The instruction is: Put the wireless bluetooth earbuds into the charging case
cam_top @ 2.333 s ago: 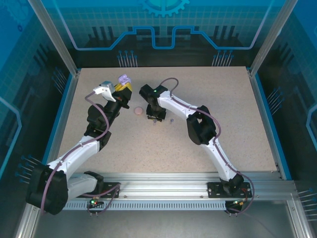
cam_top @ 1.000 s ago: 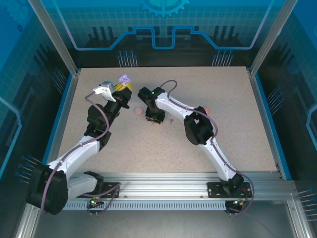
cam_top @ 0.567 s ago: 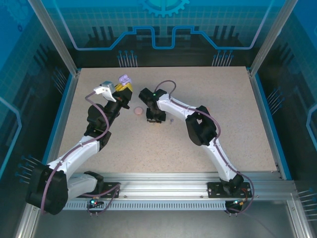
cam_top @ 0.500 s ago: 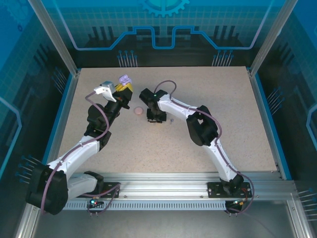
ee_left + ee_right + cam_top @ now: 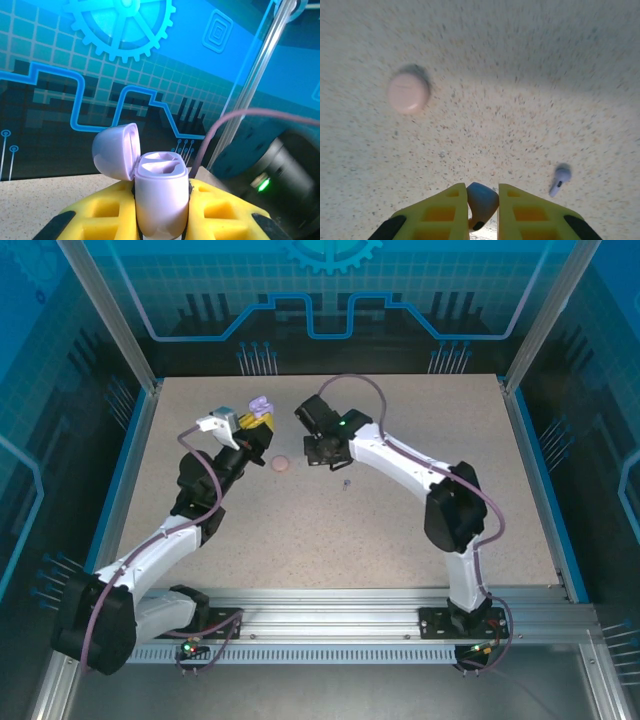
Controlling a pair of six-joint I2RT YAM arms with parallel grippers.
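Table: speckled beige.
Right arm: you see it lifted and reaching farther back than half a second ago, elbow swung right.
Left gripper: clamped on the case, as before.
Right gripper: narrow, pinching one bud.
Purple charging case: upright, lid open.
Pink case: closed, on the table.
Held earbud: pale purple, between yellow fingers.
Loose earbud: purple, stemmed, lying nearby.

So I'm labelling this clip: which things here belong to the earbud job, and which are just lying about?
In the job:
- open purple case in the left hand
- purple bud pinched in the right hand
- second purple bud, loose on the table

Lying about:
- round pink case, untouched
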